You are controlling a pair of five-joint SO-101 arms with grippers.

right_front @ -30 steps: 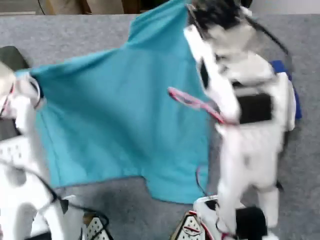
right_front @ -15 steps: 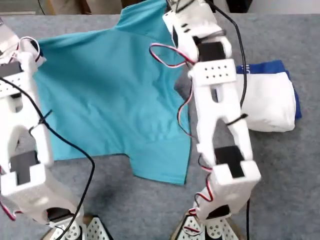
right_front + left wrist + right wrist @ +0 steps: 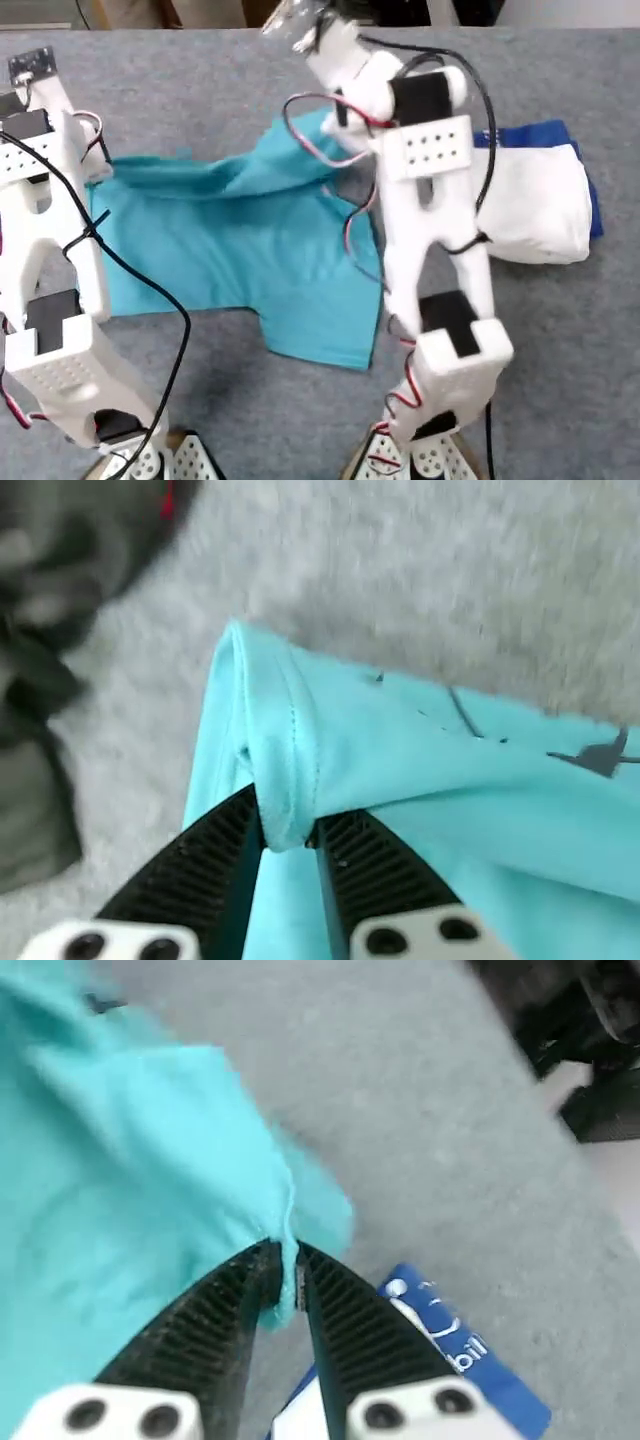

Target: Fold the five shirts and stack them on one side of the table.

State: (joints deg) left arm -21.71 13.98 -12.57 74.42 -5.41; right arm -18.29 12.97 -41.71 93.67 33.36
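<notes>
Several shirts [image 3: 230, 250], two robot arms [image 3: 432, 210]

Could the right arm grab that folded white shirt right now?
Probably not yet: the right gripper is shut on the teal shirt. The folded white shirt lies beside that arm with nothing over it, so letting go should free the way.

White lettering [image 3: 441, 1344] on blue shirt [image 3: 492, 1392], cut off, nothing fully readable

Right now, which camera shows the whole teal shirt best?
The high view: the teal shirt lies partly folded across the table. The left wrist view gives its bunched hem in the left pincer; the right wrist view, an edge in the right pincer.
</notes>
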